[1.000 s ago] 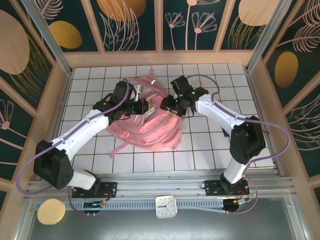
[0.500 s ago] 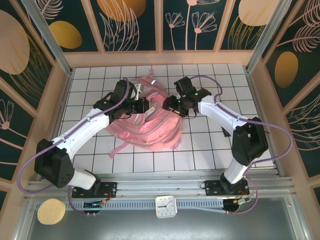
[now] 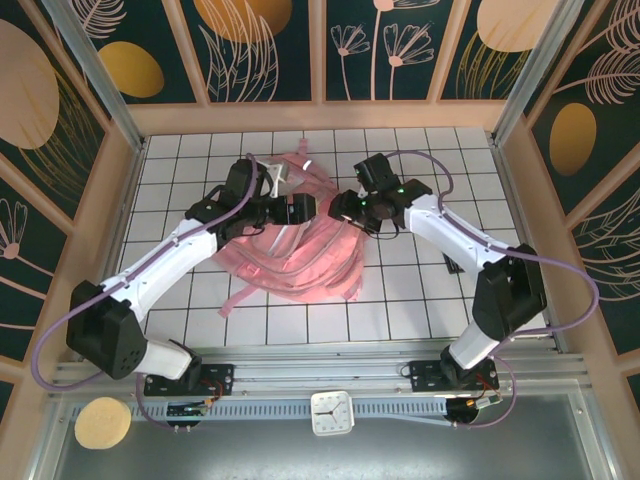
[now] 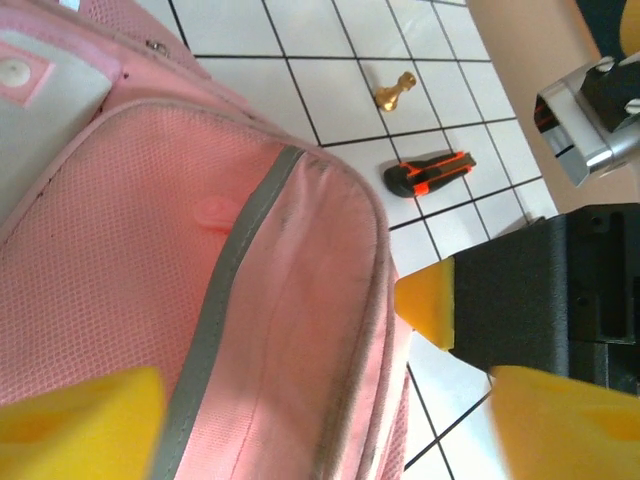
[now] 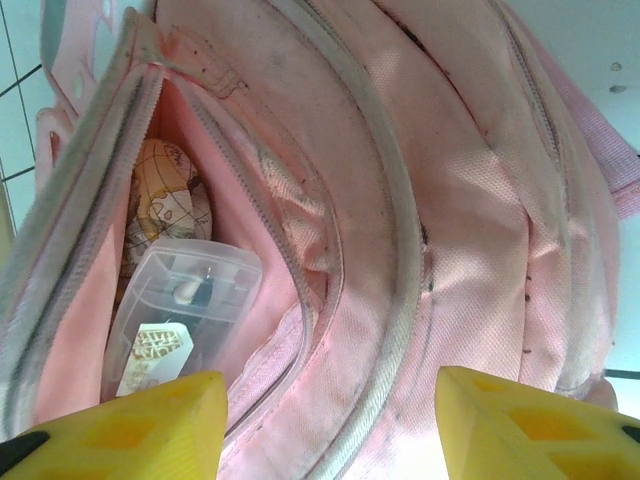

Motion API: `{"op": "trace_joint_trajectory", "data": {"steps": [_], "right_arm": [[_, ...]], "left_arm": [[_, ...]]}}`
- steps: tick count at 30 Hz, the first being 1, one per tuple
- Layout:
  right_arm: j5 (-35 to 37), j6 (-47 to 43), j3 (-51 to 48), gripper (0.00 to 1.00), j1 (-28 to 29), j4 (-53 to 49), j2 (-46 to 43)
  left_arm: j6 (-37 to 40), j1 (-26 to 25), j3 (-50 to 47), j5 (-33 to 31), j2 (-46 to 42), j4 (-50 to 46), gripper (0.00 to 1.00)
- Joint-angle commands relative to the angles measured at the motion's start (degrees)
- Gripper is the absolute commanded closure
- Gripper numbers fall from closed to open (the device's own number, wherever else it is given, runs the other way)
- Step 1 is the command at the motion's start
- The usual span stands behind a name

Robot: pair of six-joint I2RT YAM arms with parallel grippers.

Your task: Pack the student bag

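Tiled table [image 3: 400,300]: grubby pink student bag [image 3: 300,265] gapes unzipped; left gripper [image 4: 325,425] released, right gripper [image 5: 330,425] unclear.

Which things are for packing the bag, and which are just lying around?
For the job: pink student bag, clear plastic box and globe-patterned ball inside it.
Lying about: gold pawn-shaped piece, black-and-orange tool, clock, round tan disc.

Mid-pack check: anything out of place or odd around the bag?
Two small things lie loose on the tiled table beside the student bag: a gold-coloured piece and a black-and-orange tool. The bag's fabric also shows dark smudges.
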Motion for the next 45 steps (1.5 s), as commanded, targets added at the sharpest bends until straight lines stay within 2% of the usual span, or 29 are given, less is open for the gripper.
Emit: {"op": "trace_joint_trajectory", "data": {"steps": [1, 4, 6, 8, 9, 13, 16, 19, 22, 24, 31, 38, 45], "right_arm": [[2.2, 1.6, -0.7, 0.42, 0.9, -1.8, -3.5], [3.8, 2.5, 0.1, 0.42, 3.1, -3.4, -4.2], [5.2, 3.1, 0.7, 0.42, 5.0, -4.4, -4.5], [5.9, 4.1, 0.9, 0.42, 6.7, -4.6, -4.7], [6.1, 4.5, 0.8, 0.42, 7.3, -4.7, -4.8], [7.1, 6.0, 0.8, 0.42, 9.6, -4.5, -5.0], [7.8, 6.4, 1.4, 0.43, 10.8, -4.6, -5.1], [8.6, 6.4, 2.2, 0.43, 11.8, -5.0, -5.6], [8.8, 6.3, 2.3, 0.43, 11.9, -5.3, -6.3], [8.8, 6.2, 2.2, 0.43, 11.9, -5.8, -6.6], [9.0, 7.0, 0.5, 0.43, 12.0, -5.8, -8.4], [9.1, 7.4, -1.1, 0.43, 12.0, -5.2, -9.3], [9.2, 6.7, 0.3, 0.43, 12.1, -5.6, -8.4]], "left_arm": [[-0.2, -0.2, -0.4, -0.5, -4.0, -0.6, 0.01], [-2.8, -0.1, -1.6, -5.1, -7.9, -5.4, 0.01], [-7.9, -0.1, -3.1, -9.7, -10.6, -10.0, 0.01], [-16.1, 0.0, -4.1, -15.3, -12.9, -16.9, 0.01], [-17.8, 0.1, -4.8, -15.4, -13.7, -18.9, 0.01], [-25.5, 2.7, -9.5, -8.0, -18.8, -19.5, 0.01], [-31.8, 9.0, -15.2, -0.2, -23.0, -16.8, 0.03], [-41.3, 12.3, -24.0, 7.5, -26.6, -6.8, 0.07], [-51.6, 12.3, -32.6, 10.8, -28.4, 5.8, 0.13], [-55.3, 12.3, -35.9, 11.3, -29.1, 11.0, 0.15], [-56.1, 12.3, -37.2, 10.6, -27.9, 14.5, 0.23], [-56.2, 12.2, -35.6, 10.9, -26.5, 15.0, 0.24], [-56.9, 12.3, -37.1, 11.2, -22.6, 20.3, 0.29]]}}
